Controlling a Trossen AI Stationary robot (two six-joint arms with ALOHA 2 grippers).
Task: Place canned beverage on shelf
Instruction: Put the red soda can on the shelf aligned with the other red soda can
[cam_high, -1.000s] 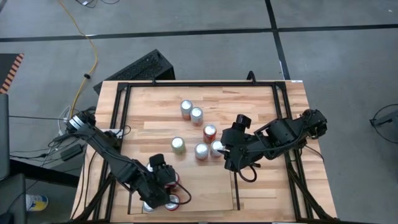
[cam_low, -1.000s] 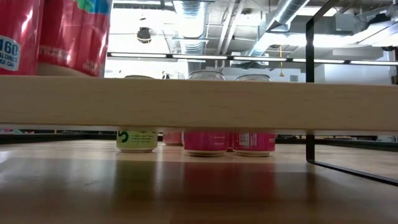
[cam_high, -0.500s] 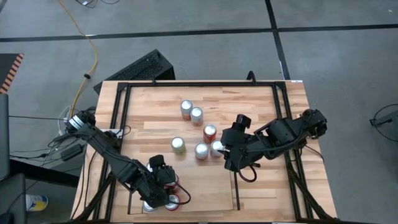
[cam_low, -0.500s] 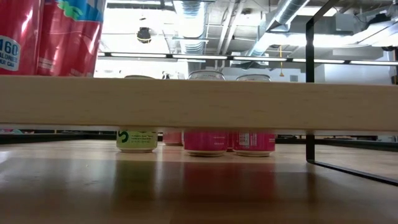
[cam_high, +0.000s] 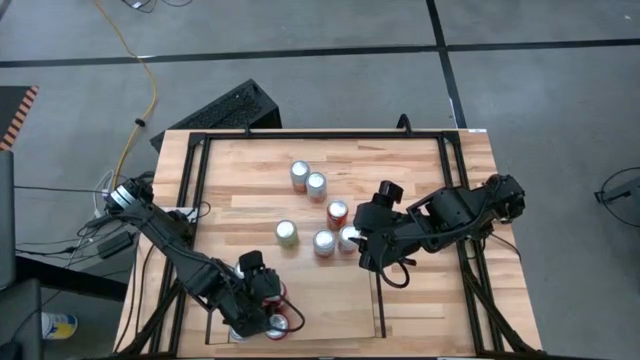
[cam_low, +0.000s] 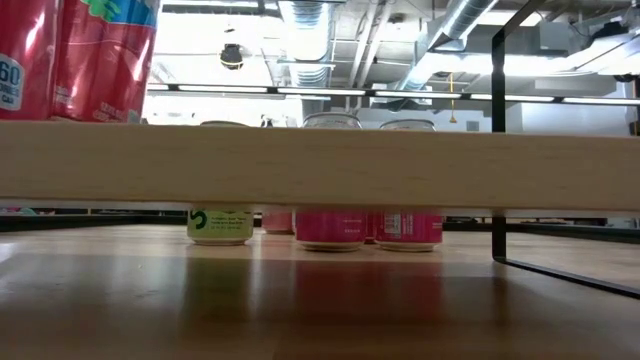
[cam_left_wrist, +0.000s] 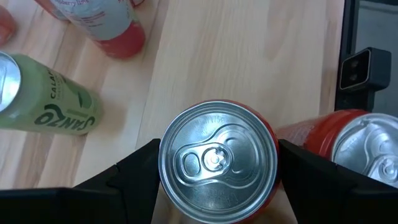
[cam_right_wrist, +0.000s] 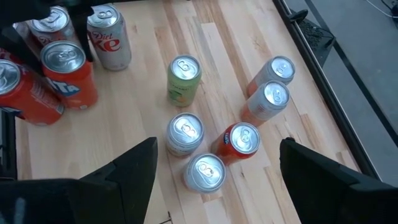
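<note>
Two dark fingers of the left gripper (cam_left_wrist: 217, 186) flank a red can (cam_left_wrist: 217, 158), seemingly clamped on its sides, upright over the shelf (cam_high: 340, 325) at the table's near left corner, just beside another red can (cam_left_wrist: 367, 149). Placing looks under way; next should come setting it flat on the plank, then opening. The right gripper (cam_right_wrist: 211, 180) hangs spread and empty above the loose cans (cam_right_wrist: 205, 143) mid-table.

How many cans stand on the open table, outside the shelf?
6. Two pink cans stand side by side toward the far edge. An orange can, a green can and two pale cans stand nearer. The right arm may hide others.
</note>
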